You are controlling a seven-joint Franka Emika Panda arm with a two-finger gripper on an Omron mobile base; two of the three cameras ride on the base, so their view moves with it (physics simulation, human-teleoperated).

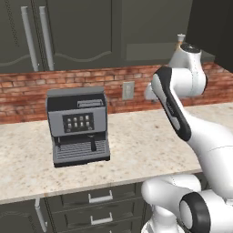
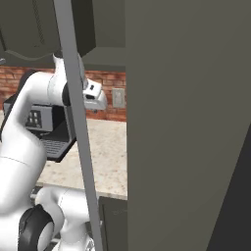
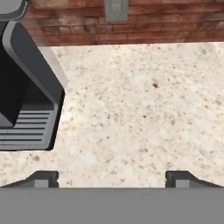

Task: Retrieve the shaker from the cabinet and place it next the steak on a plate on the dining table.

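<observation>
Peeking past the arm's upper joint, shaker (image 1: pixel 180 38) shows just a small pale tan top at the cabinet's lower edge, body hidden. Tool (image 3: pixel 112 178) released, tips spread over speckled tabletop (image 3: pixel 140 113) beside coffee machine (image 1: pixel 78 125).

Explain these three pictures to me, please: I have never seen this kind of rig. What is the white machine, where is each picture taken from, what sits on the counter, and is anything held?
The white machine is a jointed robot arm on a driving base, in a rendered kitchen. Two cameras ride on the base behind the arm, one on its left and one on its right. The third sits on the hand and looks down along the pincer, whose two dark tips stand wide apart with nothing between them, so nothing is held. On the speckled counter stands a grey coffee machine, against a brick wall with an outlet. In the right base view, an open grey cabinet door blocks much of the scene. Dark cabinets hang above the counter.
</observation>
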